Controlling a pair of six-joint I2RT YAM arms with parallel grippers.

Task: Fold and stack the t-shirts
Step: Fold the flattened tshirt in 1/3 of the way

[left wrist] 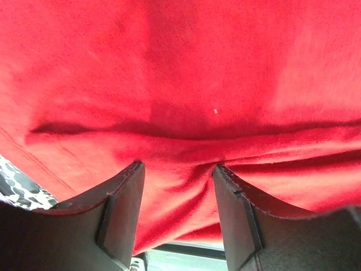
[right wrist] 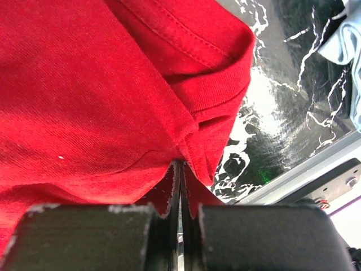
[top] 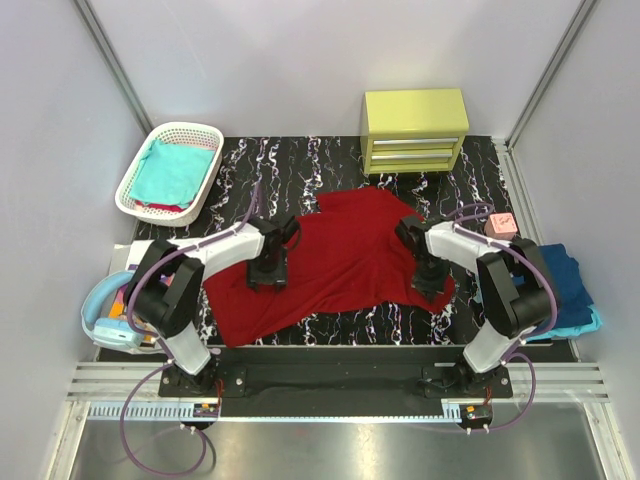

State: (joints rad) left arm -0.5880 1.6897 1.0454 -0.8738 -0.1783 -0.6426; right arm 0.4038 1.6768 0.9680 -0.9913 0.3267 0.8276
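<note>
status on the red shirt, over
Right gripper shut on an edge of the dark red cloth t-shirt. Left gripper open, astride a ridge of it, not pinched. Small pink block beyond right arm, off the cloth.

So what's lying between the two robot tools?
The dark red t-shirt lies spread between the left tool and the right tool, as the top camera shows.

Bare mat [top: 300,165] lies open between basket [top: 186,128] and drawers [top: 415,130]; pink block [top: 501,224] and folded shirts [top: 567,280] crowd the right edge, clutter [top: 110,315] the left
</note>
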